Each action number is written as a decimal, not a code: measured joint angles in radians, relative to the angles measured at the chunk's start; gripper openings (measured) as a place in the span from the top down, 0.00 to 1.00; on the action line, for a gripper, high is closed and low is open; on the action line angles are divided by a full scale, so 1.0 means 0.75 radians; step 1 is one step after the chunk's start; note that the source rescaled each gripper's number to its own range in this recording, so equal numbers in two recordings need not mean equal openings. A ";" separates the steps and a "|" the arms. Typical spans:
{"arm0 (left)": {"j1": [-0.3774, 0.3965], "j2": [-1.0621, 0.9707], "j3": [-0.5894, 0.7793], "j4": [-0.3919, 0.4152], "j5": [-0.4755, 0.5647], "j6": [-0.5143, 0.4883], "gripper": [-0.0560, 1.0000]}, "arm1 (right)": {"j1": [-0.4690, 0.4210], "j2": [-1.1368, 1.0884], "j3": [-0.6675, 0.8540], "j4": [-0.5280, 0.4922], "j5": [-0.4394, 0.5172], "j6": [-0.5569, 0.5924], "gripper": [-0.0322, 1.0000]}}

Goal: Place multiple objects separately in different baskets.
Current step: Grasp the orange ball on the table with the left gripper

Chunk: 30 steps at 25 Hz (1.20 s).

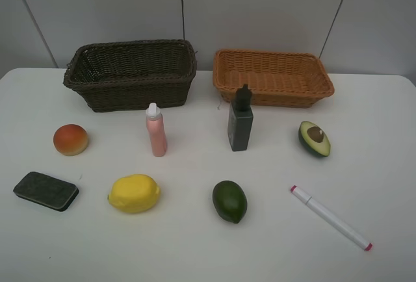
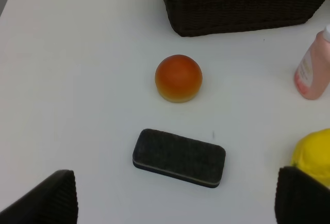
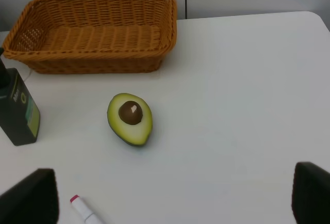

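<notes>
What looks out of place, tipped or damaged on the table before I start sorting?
Only the dark brown wicker basket: its rim flares unevenly at the left corner, looking bent. The pink bottle and dark grey bottle stand upright; nothing looks spilled.

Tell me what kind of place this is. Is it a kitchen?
Probably a robot practice lab, not a kitchen: a white table, plain grey wall panels, and things like the lemon laid in neat rows before an empty dark brown basket and orange-tan basket.

L wrist view: lemon (image 2: 315, 152) & pink bottle (image 2: 312, 72) cut off; R wrist: marker (image 3: 83, 209) too.
</notes>
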 joint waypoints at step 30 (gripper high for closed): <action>0.000 0.000 0.000 -0.001 0.000 0.000 0.03 | 0.000 0.000 0.000 0.000 0.000 0.001 0.00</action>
